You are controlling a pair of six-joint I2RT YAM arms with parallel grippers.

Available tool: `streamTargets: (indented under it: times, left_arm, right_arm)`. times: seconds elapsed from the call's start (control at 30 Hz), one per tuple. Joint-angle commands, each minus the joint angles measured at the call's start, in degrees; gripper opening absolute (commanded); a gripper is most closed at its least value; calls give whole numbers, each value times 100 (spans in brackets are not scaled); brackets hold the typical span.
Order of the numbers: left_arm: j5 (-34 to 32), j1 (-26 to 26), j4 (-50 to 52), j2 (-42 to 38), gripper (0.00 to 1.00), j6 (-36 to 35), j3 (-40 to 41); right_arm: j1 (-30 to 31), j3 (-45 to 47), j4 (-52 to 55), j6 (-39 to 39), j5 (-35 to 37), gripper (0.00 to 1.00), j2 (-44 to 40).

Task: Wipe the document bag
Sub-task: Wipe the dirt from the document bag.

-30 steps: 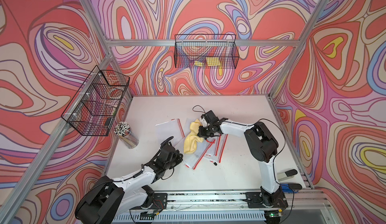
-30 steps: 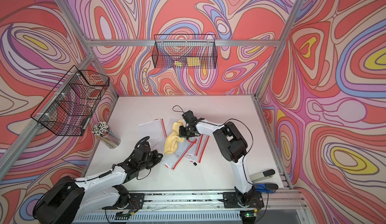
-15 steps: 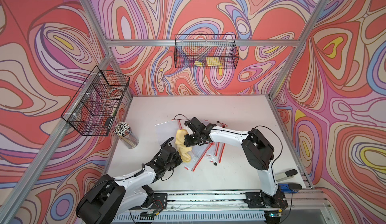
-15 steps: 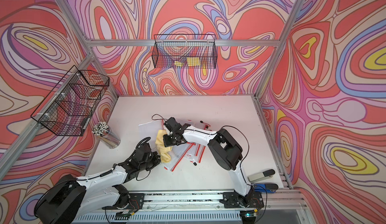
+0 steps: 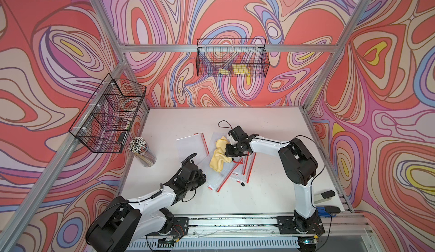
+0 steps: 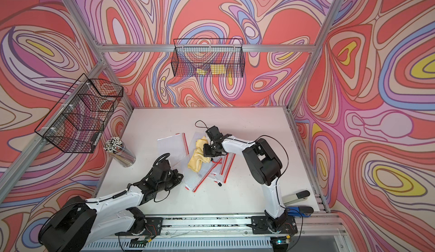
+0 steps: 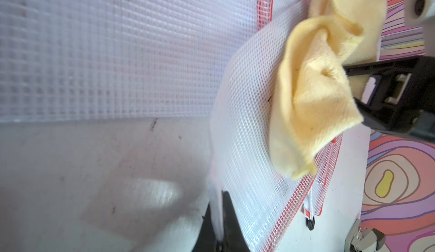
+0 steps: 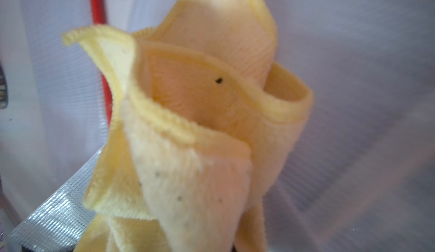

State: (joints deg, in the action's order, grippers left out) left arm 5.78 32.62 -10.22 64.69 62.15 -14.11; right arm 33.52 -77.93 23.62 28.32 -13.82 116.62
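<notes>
Several clear mesh document bags with red zips lie overlapped mid-table; the nearest document bag bulges upward. My left gripper is shut on that bag's near edge, which shows pinched between the jaws. A crumpled yellow cloth rests on the bag. My right gripper is shut on the cloth's right side. In the right wrist view the cloth hides the jaws.
A separate bag lies to the left of the pile. A clear cup of pens stands at the left edge. Wire baskets hang on the left wall and back wall. A grey-handled tool sits front right.
My right gripper dragged the cloth leftward across the bag, then back to the right. The left gripper kept its hold and barely moved.
</notes>
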Motion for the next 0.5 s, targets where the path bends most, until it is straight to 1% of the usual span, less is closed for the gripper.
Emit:
streamTargets:
  times: [0.0, 0.03, 0.1, 0.17, 0.33, 0.4, 0.47]
  left_arm:
    - [-107, -28, 291, -53, 0, -67, -48]
    - [-110, -27, 297, -58, 0, -77, -56]
    - [-126, -27, 330, -56, 0, -74, -73]
    - [-129, -26, 328, -44, 0, -64, -72]
    - [-130, -26, 370, -44, 0, -64, -118]
    - [-148, -23, 404, -37, 0, -73, -124]
    - [-170, -28, 432, -36, 0, -74, -128]
  right_arm:
    - [-178, 190, 676, -191, 768, 0, -226]
    - [-180, 188, 700, -176, 739, 0, -282]
    - [-76, 267, 565, -2, 322, 0, -401]
    - [239, 367, 281, 202, -55, 0, -504]
    - [1482, 98, 285, 500, -176, 0, -260]
    - [1709, 255, 4, 724, -422, 0, -215]
    - [1738, 583, -322, 978, -583, 0, -263]
